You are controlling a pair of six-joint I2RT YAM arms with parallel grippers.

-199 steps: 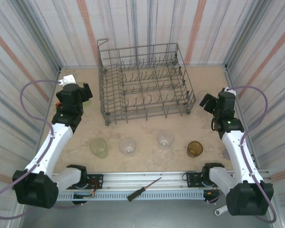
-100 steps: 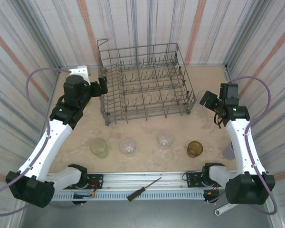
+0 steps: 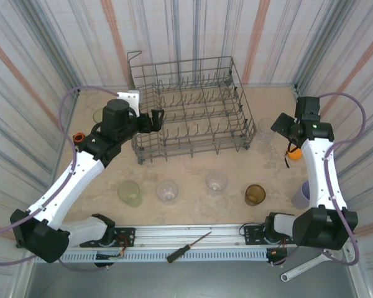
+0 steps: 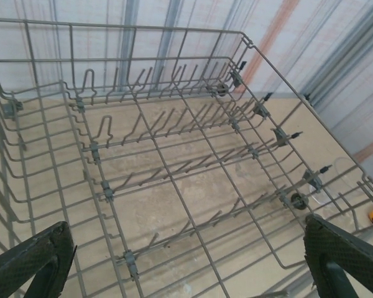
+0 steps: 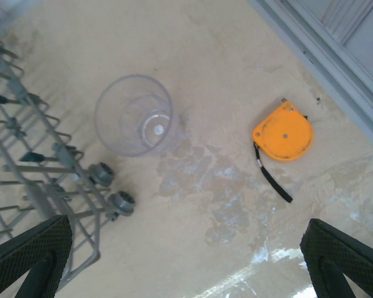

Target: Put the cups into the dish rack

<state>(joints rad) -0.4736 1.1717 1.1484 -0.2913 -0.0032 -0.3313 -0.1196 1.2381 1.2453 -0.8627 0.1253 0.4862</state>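
The grey wire dish rack (image 3: pixel 186 102) stands at the back middle, and no cup sits among its tines (image 4: pixel 174 161). My left gripper (image 3: pixel 155 120) hangs open over the rack's front left corner, its fingers (image 4: pixel 31 261) wide apart with nothing between them. My right gripper (image 3: pixel 282 129) is open above a clear cup (image 5: pixel 135 115) that stands upright just right of the rack (image 5: pixel 43 161). A yellow-green cup (image 3: pixel 129 192), two clear cups (image 3: pixel 167 190) (image 3: pixel 216 181) and an amber cup (image 3: pixel 255 194) line up in front. A lilac cup (image 3: pixel 300 194) is at the right, a greenish cup (image 3: pixel 99 115) at the back left.
An orange tape measure (image 5: pixel 283 131) lies right of the clear cup, near the right wall. An orange-and-black ring (image 3: pixel 79 137) lies at the left. A screwdriver (image 3: pixel 189 246) rests on the front rail. Striped walls close in on three sides.
My left arm has swung right from the left wall to the rack's front left corner. My right arm has turned its gripper but barely moved it. Both grippers stayed open.
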